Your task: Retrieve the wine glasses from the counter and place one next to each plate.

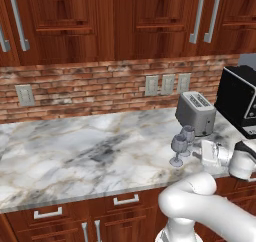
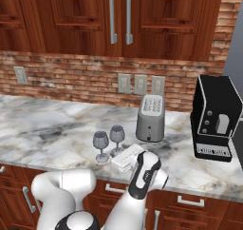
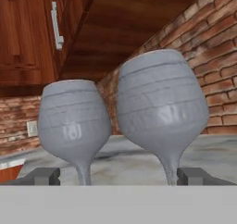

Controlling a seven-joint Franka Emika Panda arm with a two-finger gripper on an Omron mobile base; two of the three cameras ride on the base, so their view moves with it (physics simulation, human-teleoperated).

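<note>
- Glasses (image 3: 74, 121) stand side by side on counter (image 1: 75, 156), toaster (image 1: 196, 113) at their 1 o'clock.
- My gripper (image 3: 118, 176) hangs wide open, holding nothing, level with the stems.
- Likely light, brittle, tippy; I'd pinch one stem gently.

Two wine glasses (image 2: 108, 142) stand upright on the surface (image 2: 47, 129), side by side near its front edge. A toaster (image 2: 150, 118) sits just behind them to the right, and a coffee machine (image 2: 216, 119) stands further right. The gripper (image 2: 124, 158) hangs level just in front of the glasses, jaws wide apart.
</note>
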